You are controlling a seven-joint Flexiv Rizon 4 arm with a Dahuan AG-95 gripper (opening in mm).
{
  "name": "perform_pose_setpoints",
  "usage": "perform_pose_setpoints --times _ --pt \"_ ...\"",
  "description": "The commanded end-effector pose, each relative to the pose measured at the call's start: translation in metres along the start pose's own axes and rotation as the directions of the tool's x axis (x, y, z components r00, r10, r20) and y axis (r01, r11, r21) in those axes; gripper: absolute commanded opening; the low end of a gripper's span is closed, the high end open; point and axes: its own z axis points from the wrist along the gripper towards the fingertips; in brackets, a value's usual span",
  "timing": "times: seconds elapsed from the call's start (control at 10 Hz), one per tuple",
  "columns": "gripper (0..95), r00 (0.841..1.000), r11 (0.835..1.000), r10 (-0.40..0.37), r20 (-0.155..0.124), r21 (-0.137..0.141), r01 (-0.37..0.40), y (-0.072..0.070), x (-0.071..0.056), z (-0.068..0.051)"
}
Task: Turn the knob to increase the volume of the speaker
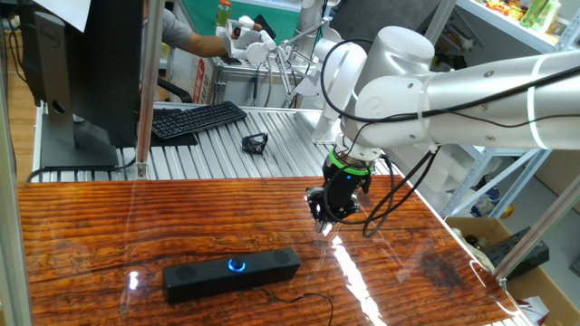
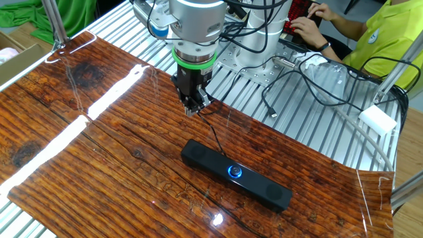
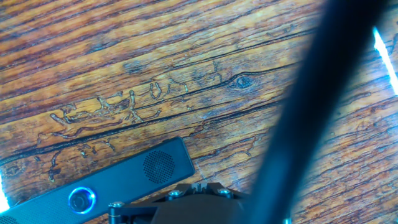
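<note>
The speaker [image 1: 231, 272] is a long black bar lying on the wooden table [image 1: 109, 217], with the knob [image 1: 236, 265] glowing blue at its middle. In the other fixed view the speaker [image 2: 236, 174] and the knob [image 2: 234, 172] lie right of and below my gripper [image 2: 193, 108]. My gripper [image 1: 323, 220] hangs above the table, away from the speaker, touching nothing; its fingers look pressed together and empty. In the hand view the speaker [image 3: 112, 180] and the knob [image 3: 81, 200] sit at the bottom left, and a blurred dark cable [image 3: 311, 93] crosses the right side.
A black keyboard [image 1: 198, 119], a monitor [image 1: 82, 63] and a small black object [image 1: 255, 142] lie on the metal surface behind the wood. A thin cable [image 2: 213, 135] runs from the speaker past my gripper. A person [image 2: 370, 33] sits by loose cables [image 2: 310, 86].
</note>
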Motion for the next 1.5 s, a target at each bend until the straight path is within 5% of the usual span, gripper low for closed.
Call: perform_pose_setpoints --times 0.1,0.4,0.5,0.6,1.2,1.5 --pt "0.0 1.0 1.0 0.0 -0.001 0.0 0.0 0.0 0.0 0.0" --pt "0.0 1.0 1.0 0.0 -0.001 0.0 0.0 0.0 0.0 0.0" --pt "0.0 0.976 0.976 -0.219 -0.008 0.0 0.219 0.001 0.0 0.001" --pt "0.0 0.97 0.97 -0.244 -0.008 0.002 0.244 0.001 0.0 0.001" --pt "0.0 0.934 0.934 -0.358 -0.008 0.007 0.358 0.003 0.002 0.002" --pt "0.0 0.937 0.937 -0.349 -0.009 0.012 0.349 0.014 0.007 0.002"
